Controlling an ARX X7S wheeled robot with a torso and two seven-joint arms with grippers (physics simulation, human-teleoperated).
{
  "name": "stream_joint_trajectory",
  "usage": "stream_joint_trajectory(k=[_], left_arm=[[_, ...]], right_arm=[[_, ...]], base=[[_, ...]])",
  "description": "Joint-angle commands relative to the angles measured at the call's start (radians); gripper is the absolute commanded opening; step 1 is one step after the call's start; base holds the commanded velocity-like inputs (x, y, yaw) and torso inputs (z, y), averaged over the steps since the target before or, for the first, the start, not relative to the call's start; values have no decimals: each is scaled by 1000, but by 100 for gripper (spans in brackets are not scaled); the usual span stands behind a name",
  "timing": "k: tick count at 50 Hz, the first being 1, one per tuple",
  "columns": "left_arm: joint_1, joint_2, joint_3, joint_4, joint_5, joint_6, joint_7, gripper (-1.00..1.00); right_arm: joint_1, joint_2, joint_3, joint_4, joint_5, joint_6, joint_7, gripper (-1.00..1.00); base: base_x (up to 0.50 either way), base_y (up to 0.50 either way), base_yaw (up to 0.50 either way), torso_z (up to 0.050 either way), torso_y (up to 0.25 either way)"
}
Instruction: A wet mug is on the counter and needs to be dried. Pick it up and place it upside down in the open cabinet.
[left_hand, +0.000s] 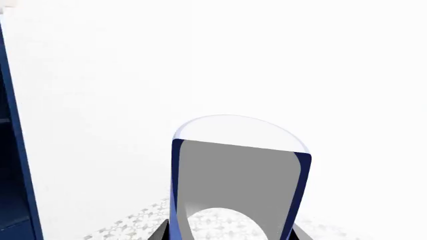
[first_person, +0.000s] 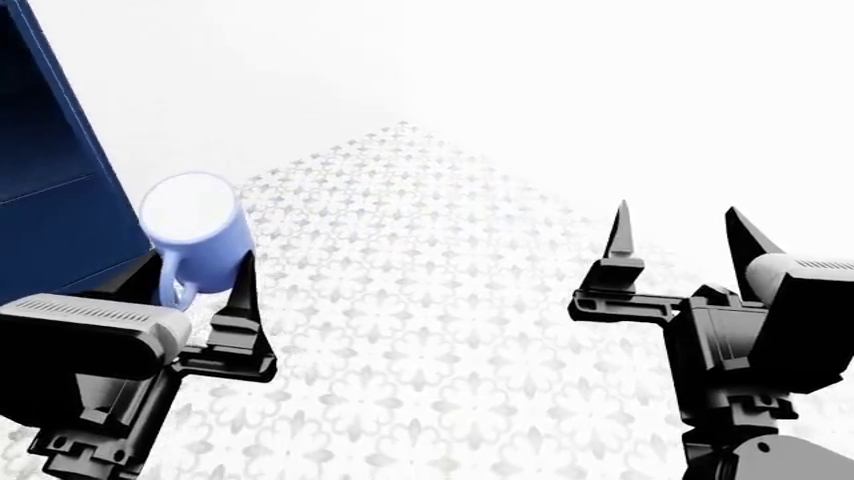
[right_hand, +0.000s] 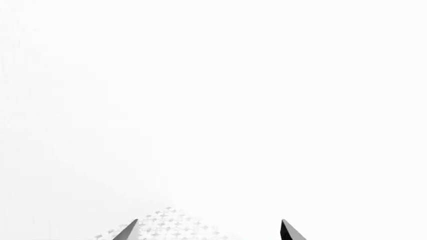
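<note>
My left gripper (first_person: 200, 285) was closed around the small light periwinkle-blue cylindrical mug (first_person: 200, 235), its black fingers (first_person: 244, 290) pressed against the mug's sides, holding it up in the air over the white floral-patterned floor (first_person: 441, 300). In the head view the mug's pale round end faced the camera and its thin loop handle hung on the lower side. The dark navy blue cabinet (first_person: 47, 170) stood just beside the mug, at my left. From my left wrist camera the mug (left_hand: 237, 175) filled the space between the jaws. My right gripper (first_person: 678, 240) was spread wide and held nothing, its pointed black fingertips (first_person: 619, 228) well apart.
</note>
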Motion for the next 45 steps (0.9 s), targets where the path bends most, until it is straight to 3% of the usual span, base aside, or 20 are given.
stream_joint_trajectory(k=[1,45], left_arm=[[11,8,4,12,15,15,-28,-100],[15,0,21,6,21,29,-31,-100]], right_arm=[[-17,0,-1,-11,-19,-9,12,100],[-18,-8,0,-17,-24,19,13,100]], base=[[0,0,500,0,0],[0,0,500,0,0]])
